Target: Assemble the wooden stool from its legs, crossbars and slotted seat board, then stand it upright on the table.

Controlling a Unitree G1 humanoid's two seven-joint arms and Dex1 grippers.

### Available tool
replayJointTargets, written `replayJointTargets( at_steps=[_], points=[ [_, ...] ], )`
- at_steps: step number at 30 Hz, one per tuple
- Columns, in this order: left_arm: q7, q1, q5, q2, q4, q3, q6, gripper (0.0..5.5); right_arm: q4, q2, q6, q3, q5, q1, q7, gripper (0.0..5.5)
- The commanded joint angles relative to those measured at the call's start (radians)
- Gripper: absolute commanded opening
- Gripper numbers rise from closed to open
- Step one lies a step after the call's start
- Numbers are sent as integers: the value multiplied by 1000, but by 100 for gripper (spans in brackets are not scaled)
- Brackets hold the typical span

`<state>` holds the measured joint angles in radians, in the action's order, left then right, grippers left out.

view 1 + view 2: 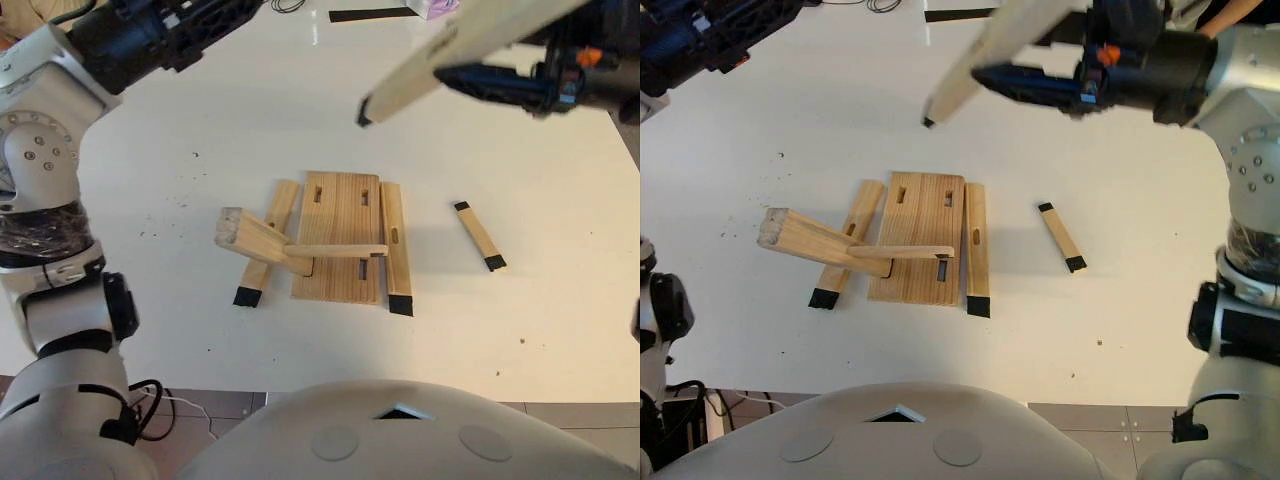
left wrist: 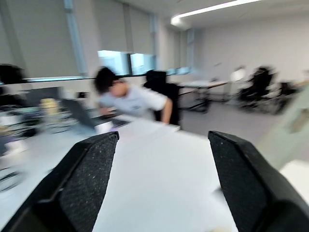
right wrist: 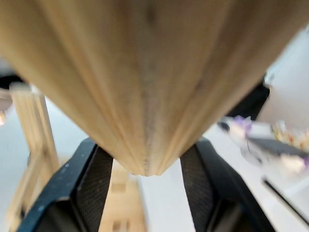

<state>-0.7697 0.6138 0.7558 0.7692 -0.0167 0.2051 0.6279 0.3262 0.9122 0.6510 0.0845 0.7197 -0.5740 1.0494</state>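
Observation:
The slotted seat board (image 1: 338,228) lies flat mid-table with a leg (image 1: 268,240) along its left edge and another leg (image 1: 394,246) along its right. A third leg (image 1: 252,240), tilted with one end raised, carries a crossbar (image 1: 338,251) that reaches over the board. A short crossbar (image 1: 479,235) lies apart to the right. High above the far side of the table, my right gripper (image 3: 147,176) is shut on a fourth leg (image 1: 445,58), whose black-tipped end points down and left. My left gripper (image 2: 164,164) is open and holds nothing; its arm (image 1: 140,35) is raised at the far left.
The white table (image 1: 150,290) has bare room to the left, right and front of the parts. Dark items (image 1: 368,14) lie at the far edge. A person (image 2: 130,96) leans over a desk in the room behind.

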Motion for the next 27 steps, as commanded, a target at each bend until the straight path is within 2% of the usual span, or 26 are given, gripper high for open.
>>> replayJointTargets(
  at_steps=[1, 5, 10, 21, 27],
  points=[
    [-113, -224, -146, 72, 36, -6, -138, 343, 74, 74, -81, 31, -61, 201, 92, 203],
    [-214, -414, -249, 111, -26, -41, -245, 343, 138, 90, -126, 47, -86, 364, 136, 203],
    [-302, -537, -301, 134, -96, -84, -281, 343, 219, 61, -108, 23, -66, 423, 116, 203],
    [-465, -594, -314, 183, -114, -110, -312, 343, 337, 0, -74, -79, -61, 480, 44, 203],
    [-541, -604, -309, 209, -136, -121, -300, 343, 344, -30, -69, -87, -57, 492, 7, 203]
  ],
)
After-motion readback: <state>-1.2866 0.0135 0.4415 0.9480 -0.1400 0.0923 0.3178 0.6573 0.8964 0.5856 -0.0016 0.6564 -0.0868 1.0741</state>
